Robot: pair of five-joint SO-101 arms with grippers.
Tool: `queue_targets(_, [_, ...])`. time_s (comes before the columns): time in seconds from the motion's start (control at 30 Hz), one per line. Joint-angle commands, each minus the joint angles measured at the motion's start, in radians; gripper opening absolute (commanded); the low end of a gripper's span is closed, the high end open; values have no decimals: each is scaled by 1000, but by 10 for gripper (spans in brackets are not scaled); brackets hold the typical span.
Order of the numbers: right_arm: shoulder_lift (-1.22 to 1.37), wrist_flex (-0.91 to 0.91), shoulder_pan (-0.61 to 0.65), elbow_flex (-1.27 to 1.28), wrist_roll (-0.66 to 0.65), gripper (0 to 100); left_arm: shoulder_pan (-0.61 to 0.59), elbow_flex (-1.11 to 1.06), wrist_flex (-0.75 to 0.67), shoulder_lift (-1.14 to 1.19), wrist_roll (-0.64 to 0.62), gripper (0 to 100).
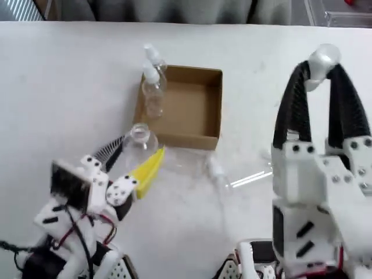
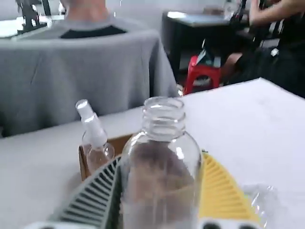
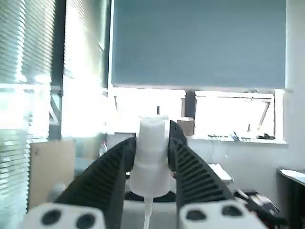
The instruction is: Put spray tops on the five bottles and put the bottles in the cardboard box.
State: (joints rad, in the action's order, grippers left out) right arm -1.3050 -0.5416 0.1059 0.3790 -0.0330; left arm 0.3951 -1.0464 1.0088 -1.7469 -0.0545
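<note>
While the box (image 1: 192,107) holds two topped bottles (image 1: 154,87), left claw (image 1: 142,145) clasps a bottle (image 2: 162,162), right claw (image 1: 321,67) a top (image 3: 152,157).

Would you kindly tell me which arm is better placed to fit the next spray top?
Right: the right gripper clamps a spray top, while the left gripper holds an uncapped bottle upright near the cardboard box.

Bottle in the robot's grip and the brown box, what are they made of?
The bottle looks like clear plastic, maybe glass: you can see right through it, and it has shiny glints. The box looks like plain brown cardboard, dull rather than shiny, with thin folded walls.
</note>
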Motion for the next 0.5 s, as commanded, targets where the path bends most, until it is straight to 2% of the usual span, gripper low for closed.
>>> queue_targets(0.0, [53, 8, 105, -133, 21, 15, 19, -35, -46, -87, 14, 23])
queue_targets(0.1, [90, -91, 203, -249, 32, 15, 19, -74, -60, -87, 14, 23])
queue_targets(0.27, [159, -257, 308, -446, 143, 15, 19, -107, -61, -87, 14, 22])
queue_targets(0.47, [183, -283, 389, -465, 183, 15, 13, -104, -52, -88, 17, 21])
